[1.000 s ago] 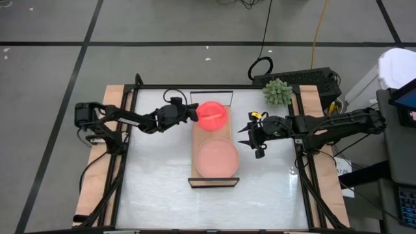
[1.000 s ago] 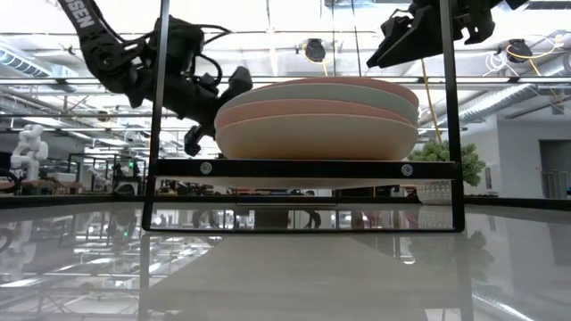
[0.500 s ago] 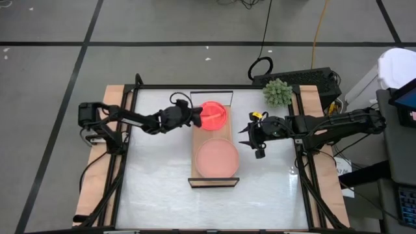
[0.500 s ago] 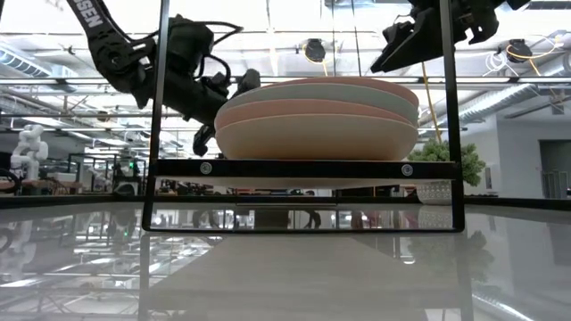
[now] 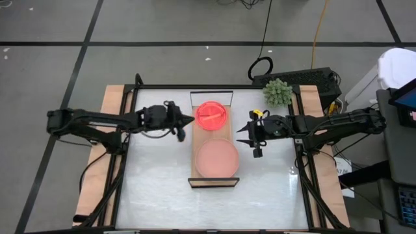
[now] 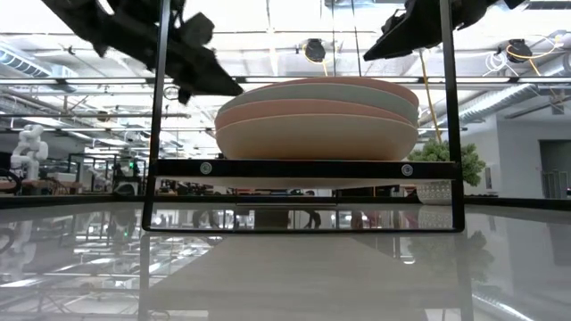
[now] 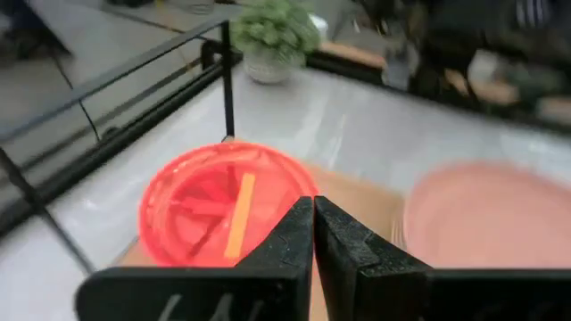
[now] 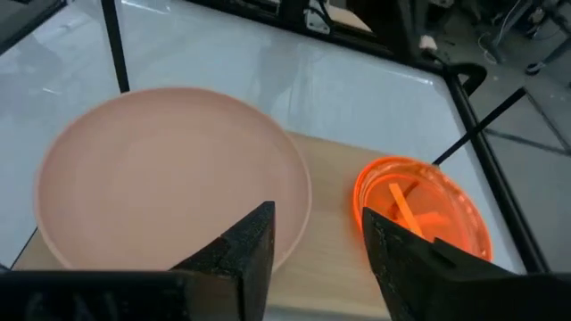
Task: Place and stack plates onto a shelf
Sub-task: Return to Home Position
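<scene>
Plates [image 5: 217, 158] are sitting stacked along the shelf [image 5: 196, 135], which is running near to far — left gripper [image 5: 190, 119], fingers pressed together on nothing, hanging just left of the small far stack [image 5: 212, 115], right gripper [image 5: 244, 134], fingers parted, just right — so each retreat is likely pointing outward.

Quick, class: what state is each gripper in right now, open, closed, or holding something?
Left gripper: closed, holding nothing.
Right gripper: open, holding nothing.
</scene>
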Controlling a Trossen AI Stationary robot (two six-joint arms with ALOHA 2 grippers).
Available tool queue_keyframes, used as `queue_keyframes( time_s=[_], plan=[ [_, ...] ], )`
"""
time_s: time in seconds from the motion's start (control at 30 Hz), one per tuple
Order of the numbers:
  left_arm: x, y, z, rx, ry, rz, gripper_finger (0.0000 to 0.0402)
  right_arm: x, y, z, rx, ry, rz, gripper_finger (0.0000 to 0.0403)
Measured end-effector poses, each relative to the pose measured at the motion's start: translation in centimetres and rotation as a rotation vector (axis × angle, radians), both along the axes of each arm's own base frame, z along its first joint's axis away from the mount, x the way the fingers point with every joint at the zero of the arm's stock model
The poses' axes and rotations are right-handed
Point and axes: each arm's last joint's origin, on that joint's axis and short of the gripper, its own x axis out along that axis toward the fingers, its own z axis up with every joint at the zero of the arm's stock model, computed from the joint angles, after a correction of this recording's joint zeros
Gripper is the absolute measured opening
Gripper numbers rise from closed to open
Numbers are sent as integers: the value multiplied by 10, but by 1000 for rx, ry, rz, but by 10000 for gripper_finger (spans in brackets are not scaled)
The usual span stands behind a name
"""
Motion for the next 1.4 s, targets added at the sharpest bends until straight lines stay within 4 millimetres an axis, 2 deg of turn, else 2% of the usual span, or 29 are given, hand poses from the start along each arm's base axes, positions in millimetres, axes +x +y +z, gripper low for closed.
queue_keyframes(
  time_s=[0.07,0.23,0.33,0.47,0.6,0.83,1.07,1.2,1.4],
  plan=[
    [-11,-5,6,55,53,-43,6,1,0,1,-10,-11,7,137],
    [-37,-14,14,71,129,-78,3,-1,0,3,-11,-21,11,84],
    [-49,-20,9,102,118,-98,3,-4,0,5,4,-28,26,48],
    [-62,-27,1,135,13,-126,2,-8,1,9,21,-45,58,6],
    [-72,-36,-5,173,-47,-178,2,-15,1,5,21,-59,57,9],
    [-80,-45,-16,219,-45,-195,1,-32,-1,-18,-27,-135,51,2],
    [-86,-47,-41,277,-137,-217,1,-48,-4,-44,-67,-223,34,1],
    [-93,-47,-58,263,-141,-224,1,-55,-4,-61,-63,-203,33,1],
    [-100,-46,-72,255,-167,-225,1,-64,-4,-79,-59,-261,31,0]
  ],
)
